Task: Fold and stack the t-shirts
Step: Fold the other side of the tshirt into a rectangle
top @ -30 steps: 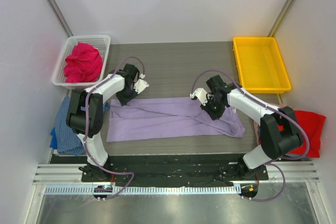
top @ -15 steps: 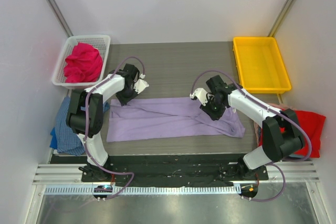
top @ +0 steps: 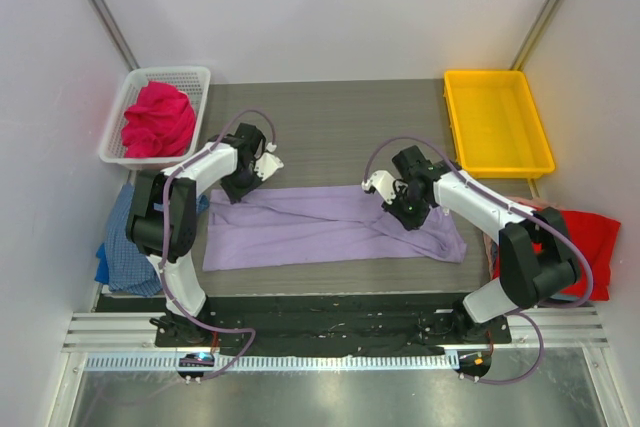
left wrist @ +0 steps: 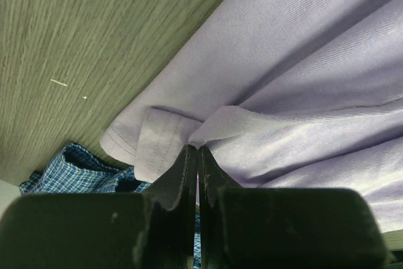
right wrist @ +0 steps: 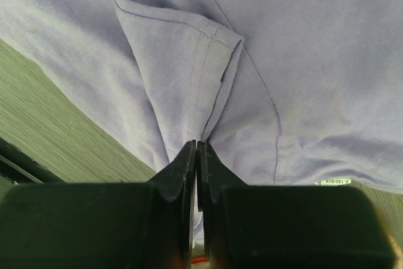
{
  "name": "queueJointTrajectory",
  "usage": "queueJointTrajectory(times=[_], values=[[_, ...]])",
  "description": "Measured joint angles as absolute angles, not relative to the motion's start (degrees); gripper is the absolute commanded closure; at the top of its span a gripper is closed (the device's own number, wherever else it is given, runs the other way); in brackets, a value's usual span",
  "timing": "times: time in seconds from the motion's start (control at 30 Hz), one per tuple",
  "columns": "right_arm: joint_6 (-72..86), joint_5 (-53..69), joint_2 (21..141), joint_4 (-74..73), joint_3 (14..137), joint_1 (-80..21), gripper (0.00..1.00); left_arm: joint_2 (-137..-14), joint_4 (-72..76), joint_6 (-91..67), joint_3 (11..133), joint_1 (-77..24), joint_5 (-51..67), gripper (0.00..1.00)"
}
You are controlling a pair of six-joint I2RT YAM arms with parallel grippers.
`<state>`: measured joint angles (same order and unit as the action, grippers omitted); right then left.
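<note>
Fabric of the lavender t-shirt (top: pixel 320 227) lies spread across the table (top: pixel 330 117) between the arms. The left gripper (left wrist: pixel 197 154) pinches a fold by the sleeve hem (jaws almost meeting); the right gripper (right wrist: pixel 196 148) nips a hemmed fold at the other end.

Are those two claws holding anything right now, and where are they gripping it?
Both pinch the lavender t-shirt: the left gripper grips a small fold beside a hemmed corner, the right gripper a fold beside a hemmed flap.
</note>
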<state>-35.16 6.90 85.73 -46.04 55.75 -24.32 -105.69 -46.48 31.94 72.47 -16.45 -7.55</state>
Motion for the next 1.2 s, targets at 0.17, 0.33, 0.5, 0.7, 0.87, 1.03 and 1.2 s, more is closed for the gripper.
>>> queueJointTrajectory(times=[0.17, 0.33, 0.5, 0.7, 0.87, 1.03, 1.2], values=[[-34.98, 6.79, 85.73, -45.91, 55.48, -24.34, 0.99, -105.69, -46.37, 31.94, 72.29, -16.45, -7.57, 0.96], [-34.94, 6.76, 85.73, -45.95, 55.48, -24.71, 0.99, -105.69, -46.3, 31.94, 72.29, -16.45, -7.57, 0.96], [-34.74, 6.81, 85.71, -46.5, 55.48, -26.33, 0.99, -105.69, -46.3, 31.94, 72.29, -16.45, -7.57, 0.95], [-34.54, 6.94, 85.19, -47.31, 55.27, -28.45, 0.99, -105.69, -46.3, 31.94, 72.29, -16.45, -7.57, 0.96], [-34.57, 7.18, 84.62, -47.97, 54.24, -29.85, 0.99, -105.69, -46.3, 31.94, 72.29, -16.45, -7.57, 0.96], [-34.59, 7.29, 83.74, -49.87, 52.58, -31.05, 0.99, -105.69, -46.3, 31.94, 72.29, -16.45, -7.64, 0.96], [-34.68, 6.46, 81.65, -50.54, 52.51, -31.18, 0.74, -105.69, -46.33, 31.94, 72.29, -16.45, -7.75, 0.96]])
